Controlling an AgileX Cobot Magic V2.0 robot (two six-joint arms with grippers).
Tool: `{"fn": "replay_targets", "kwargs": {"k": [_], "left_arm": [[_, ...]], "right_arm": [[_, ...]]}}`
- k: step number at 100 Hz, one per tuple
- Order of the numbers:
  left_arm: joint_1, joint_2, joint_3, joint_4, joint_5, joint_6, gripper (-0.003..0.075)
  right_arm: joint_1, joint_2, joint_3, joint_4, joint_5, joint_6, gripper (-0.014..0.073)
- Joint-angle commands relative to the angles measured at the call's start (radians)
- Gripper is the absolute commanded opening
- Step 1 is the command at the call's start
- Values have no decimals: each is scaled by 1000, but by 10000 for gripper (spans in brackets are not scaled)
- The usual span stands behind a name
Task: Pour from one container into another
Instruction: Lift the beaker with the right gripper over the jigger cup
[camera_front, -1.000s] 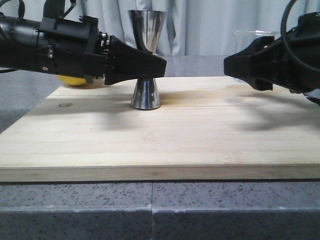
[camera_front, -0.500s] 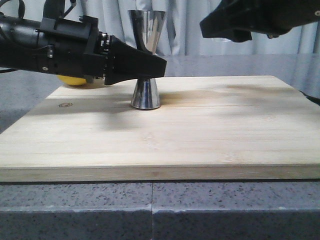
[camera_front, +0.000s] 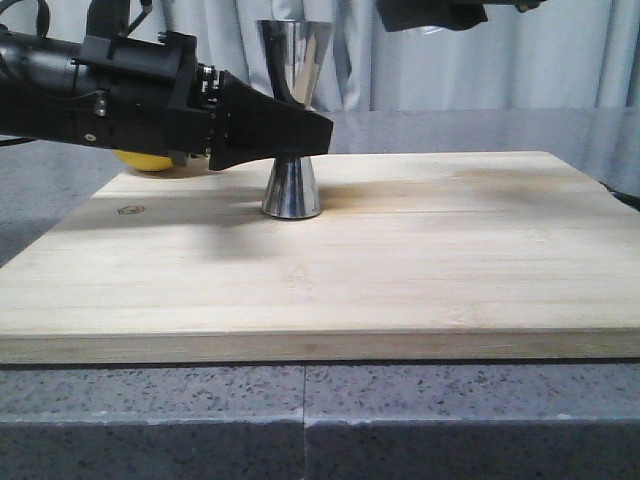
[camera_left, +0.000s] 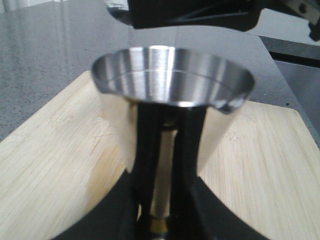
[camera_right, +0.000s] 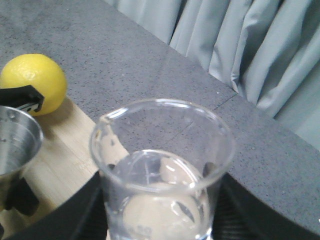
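The steel hourglass jigger stands upright on the wooden board, left of centre toward the back. My left gripper is shut on its waist from the left. In the left wrist view the black fingers clamp the thin stem below the jigger's open cup. My right gripper is high at the frame's top, right of the jigger's rim. It is shut on the clear glass beaker, which appears to hold some clear liquid. The jigger's rim lies below and to one side of the beaker.
A yellow lemon sits behind my left arm at the board's back left corner, also seen as the lemon in the right wrist view. Grey speckled counter surrounds the board, with curtains behind.
My right gripper has risen and moved left with the beaker, from low over the board's right side to the top of the view. The left gripper and jigger have not moved.
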Motion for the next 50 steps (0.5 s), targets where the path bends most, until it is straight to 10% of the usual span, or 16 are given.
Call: {"fn": "replay_targets", "kwargs": {"k": [1,50], "left_arm": [[-7,-39,-26,-76,99,1,62],[-7,-39,-26,-76,99,1,62]], "right_arm": [[6,-35,-48,-67,-43,35,270],[44,-33,-107,-206,-9,48,270]]}}
